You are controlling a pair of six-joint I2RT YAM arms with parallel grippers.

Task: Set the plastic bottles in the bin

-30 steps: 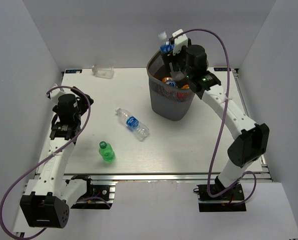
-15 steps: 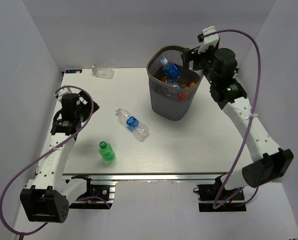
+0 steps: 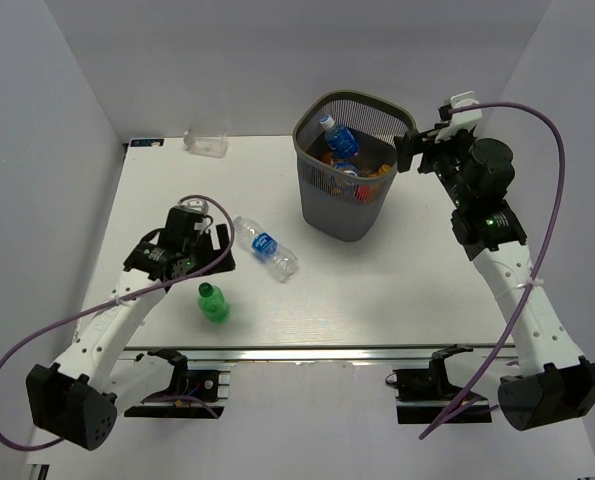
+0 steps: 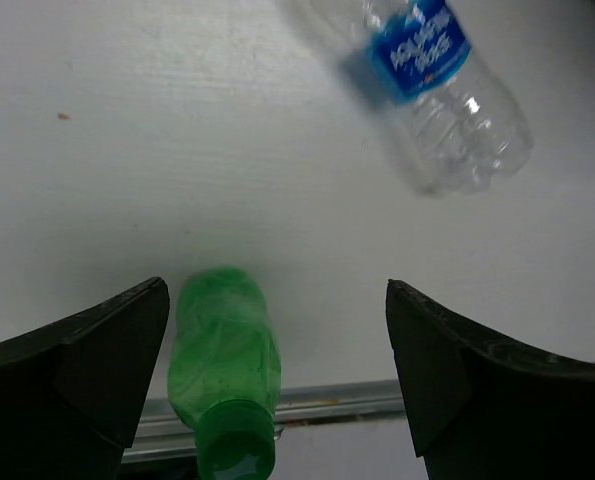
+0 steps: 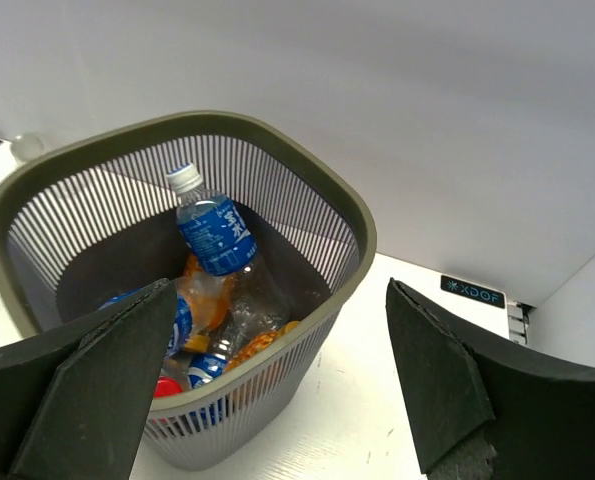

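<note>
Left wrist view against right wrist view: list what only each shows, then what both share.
Only the left wrist: the green bottle, seen between the open fingers but not gripped, and the clear blue-labelled bottle lying on the table beyond it.
Only the right wrist: the bin with bottles inside, a white-capped bottle leaning cap up above orange bottles, and the wall behind.
Both: the white table, and an open, empty gripper, the left gripper and the right gripper.
</note>
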